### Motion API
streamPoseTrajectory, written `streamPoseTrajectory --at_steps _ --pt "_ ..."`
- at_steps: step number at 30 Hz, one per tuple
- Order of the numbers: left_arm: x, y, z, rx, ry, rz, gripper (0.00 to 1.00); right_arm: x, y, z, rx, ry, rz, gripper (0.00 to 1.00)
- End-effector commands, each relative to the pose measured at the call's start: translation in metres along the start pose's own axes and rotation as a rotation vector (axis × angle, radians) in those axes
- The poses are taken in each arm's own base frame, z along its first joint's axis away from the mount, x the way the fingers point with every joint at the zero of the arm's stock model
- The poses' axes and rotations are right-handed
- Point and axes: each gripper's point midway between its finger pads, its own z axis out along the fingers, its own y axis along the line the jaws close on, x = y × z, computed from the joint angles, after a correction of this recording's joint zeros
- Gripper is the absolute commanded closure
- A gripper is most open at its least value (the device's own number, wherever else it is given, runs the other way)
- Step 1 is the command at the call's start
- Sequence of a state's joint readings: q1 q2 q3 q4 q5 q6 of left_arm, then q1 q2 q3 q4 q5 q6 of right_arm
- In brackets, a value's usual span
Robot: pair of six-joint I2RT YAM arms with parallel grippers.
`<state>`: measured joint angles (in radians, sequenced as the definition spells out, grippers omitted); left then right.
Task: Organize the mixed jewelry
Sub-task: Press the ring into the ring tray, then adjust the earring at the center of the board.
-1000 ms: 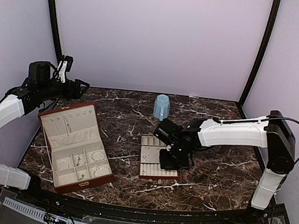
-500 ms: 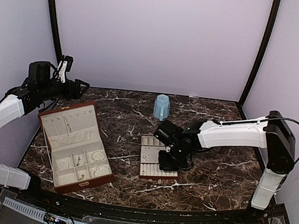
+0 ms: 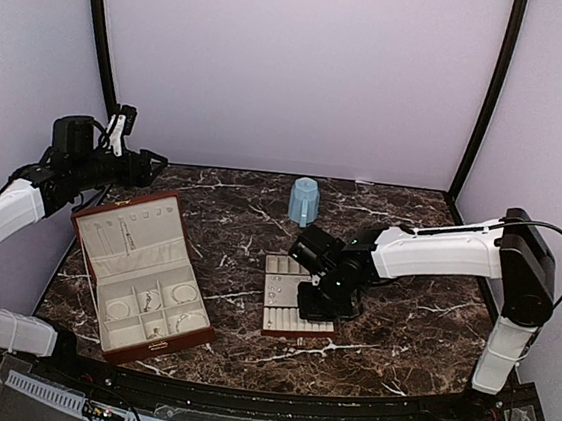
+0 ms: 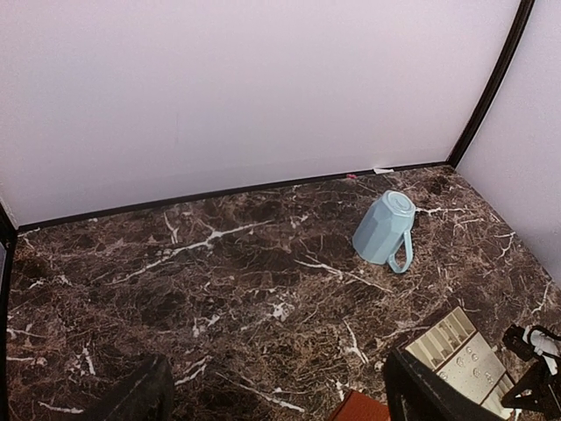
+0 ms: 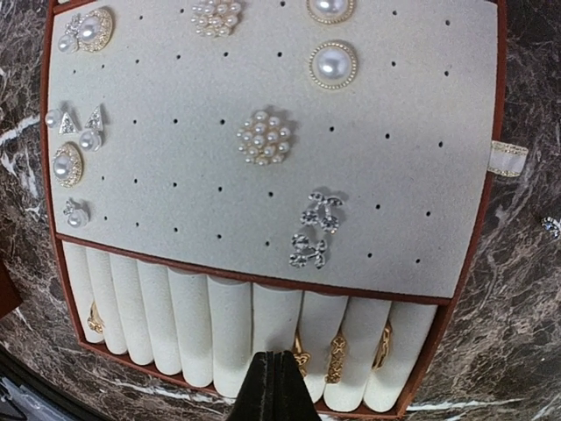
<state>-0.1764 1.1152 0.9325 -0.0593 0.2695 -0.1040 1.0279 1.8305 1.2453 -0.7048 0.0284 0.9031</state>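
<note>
Only the right wrist view resolves pearl studs (image 5: 333, 64) and gold rings (image 5: 337, 355) on the tray (image 5: 421, 175) above the shut, empty right claw (image 5: 273, 386); overhead, the left claw (image 3: 143, 168) gapes empty at upper left.

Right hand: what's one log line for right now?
right hand: shut, over tray | left hand: open, up near box | on tray: earrings, rings

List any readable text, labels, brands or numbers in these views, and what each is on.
No readable text in any view.
Blue mug: plain, no print.
Reddish-brown box: no label or logo showing.
Cream tray and its ribbon tab: blank.
Small unit on the front rail: coloured spots only, too small to read any marking.
</note>
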Motion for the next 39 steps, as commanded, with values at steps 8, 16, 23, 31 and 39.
streamPoseTrajectory --at_steps 8,16,23,31,39 --pt "-0.018 -0.001 -0.022 -0.028 -0.104 0.042 0.14 -0.027 0.013 -0.038 -0.07 -0.172 0.009 0.93" --pt "-0.017 0.011 -0.025 -0.094 -0.111 0.038 0.06 -0.049 -0.005 -0.06 -0.046 -0.304 0.018 0.76" --pt "-0.019 0.028 -0.026 -0.157 -0.136 0.03 0.04 -0.065 -0.051 -0.067 -0.003 -0.359 0.057 0.62" --pt "-0.018 0.049 -0.03 -0.23 -0.156 0.019 0.03 -0.065 -0.101 -0.052 -0.022 -0.311 0.06 0.61" --pt "-0.013 0.053 -0.025 -0.237 -0.142 0.013 0.04 -0.058 -0.104 -0.031 0.019 -0.216 -0.076 0.68"
